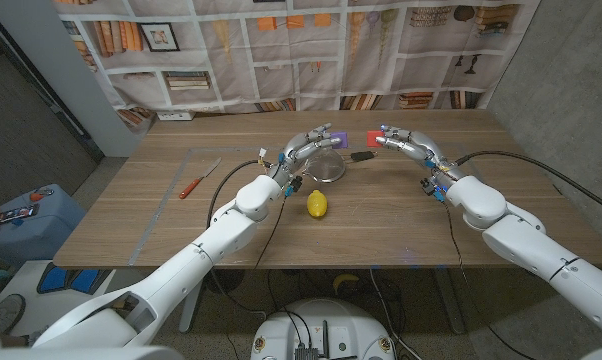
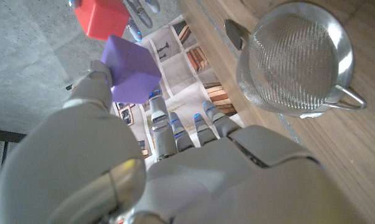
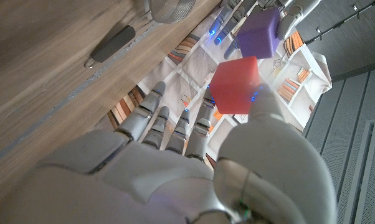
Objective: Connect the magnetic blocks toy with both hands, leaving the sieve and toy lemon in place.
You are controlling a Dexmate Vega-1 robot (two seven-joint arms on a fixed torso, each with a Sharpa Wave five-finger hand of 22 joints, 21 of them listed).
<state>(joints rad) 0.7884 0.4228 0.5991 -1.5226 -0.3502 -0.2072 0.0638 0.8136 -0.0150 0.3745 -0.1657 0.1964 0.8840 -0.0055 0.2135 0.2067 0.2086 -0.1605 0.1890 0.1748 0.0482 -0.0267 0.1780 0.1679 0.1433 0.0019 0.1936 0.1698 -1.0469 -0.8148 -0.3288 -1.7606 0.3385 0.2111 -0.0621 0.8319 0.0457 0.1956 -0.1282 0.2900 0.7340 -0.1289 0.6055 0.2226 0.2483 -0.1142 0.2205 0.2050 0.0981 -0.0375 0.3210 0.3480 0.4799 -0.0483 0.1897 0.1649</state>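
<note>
L hand (image 1: pixel 316 140): raised above surface (image 1: pixel 161 220) at far-middle, over sieve (image 1: pixel 328 166). Grasping purple block (image 2: pixel 130 70) betw. thumb and fingers; remaining fingers (image 2: pixel 166 134) extended, apart.

R hand (image 1: pixel 396 139): raised above surface, right of sieve, fingertips directed toward L hand. Grasping red block (image 3: pixel 235 85) betw. thumb and fingers; remaining fingers (image 3: pixel 175 134) extended.

Blocks: both held off surface, in air, close together. In right wrist view, purple block just beyond red block, corner to corner; contact cannot be confirmed. In left wrist view, red block partly cut off at frame edge, a narrow gap or bare touch vs. purple block — cannot tell which.

Sieve: metal mesh bowl, resting on surface beneath L hand, black handle (image 1: pixel 362 156) pointing toward R arm side. Mesh bowl w/ small hook loop on rim visible in left wrist view.

Toy lemon (image 1: pixel 317 204): yellow, lying on surface near-side of sieve, apart from it, beside L forearm.

Other items: red-handled knife (image 1: pixel 198 180) on surface, well apart, on L side. Yellow item (image 1: pixel 345 283) below near edge of surface, type cannot be determined. Printed bookshelf backdrop (image 1: pixel 281 50) behind surface.
</note>
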